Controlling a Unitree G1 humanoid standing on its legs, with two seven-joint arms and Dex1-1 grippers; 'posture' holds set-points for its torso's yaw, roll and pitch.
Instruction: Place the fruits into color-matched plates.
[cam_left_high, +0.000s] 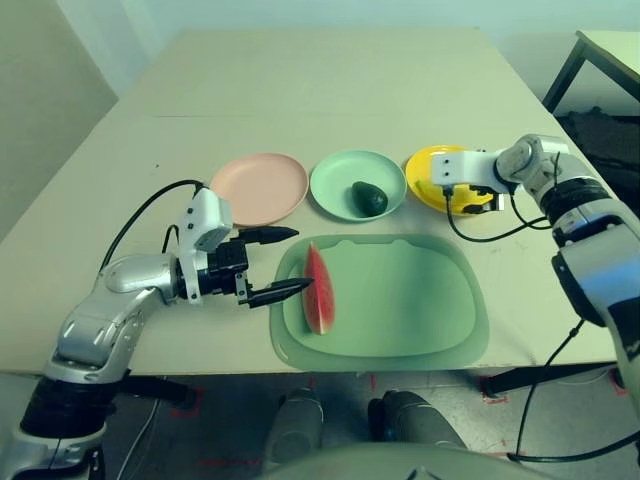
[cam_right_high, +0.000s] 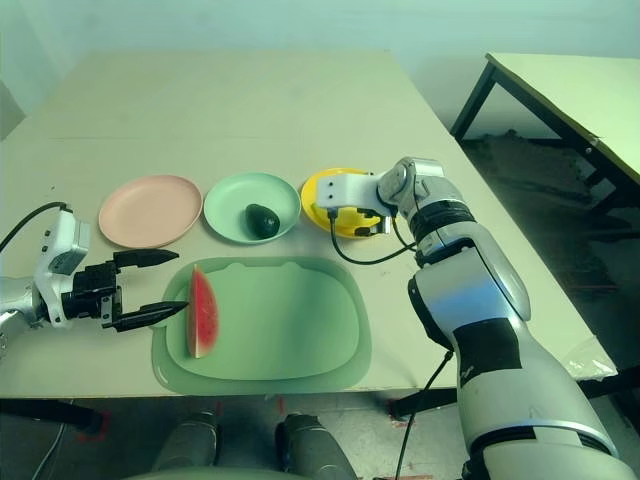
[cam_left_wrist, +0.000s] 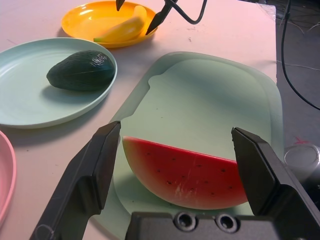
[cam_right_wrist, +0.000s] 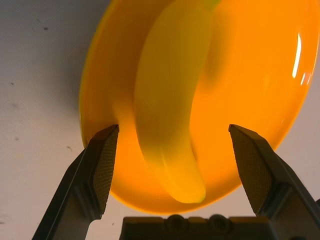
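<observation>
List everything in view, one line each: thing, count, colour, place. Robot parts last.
watermelon wedge: 1, red with green rind, on the mat's left part.
avocado: 1, dark green, in the mint green plate.
banana: 1, yellow, in the yellow plate.
pink plate: 1, pale pink, left of the green plate, holding nothing.
mat: 1, pale green, near the table's front edge.
table: 1, beige, under everything.
second table: 1, beige top and black legs, at the far right.
left gripper: 1, black fingers, open, beside the watermelon.
right gripper: 1, open, over the banana.
</observation>
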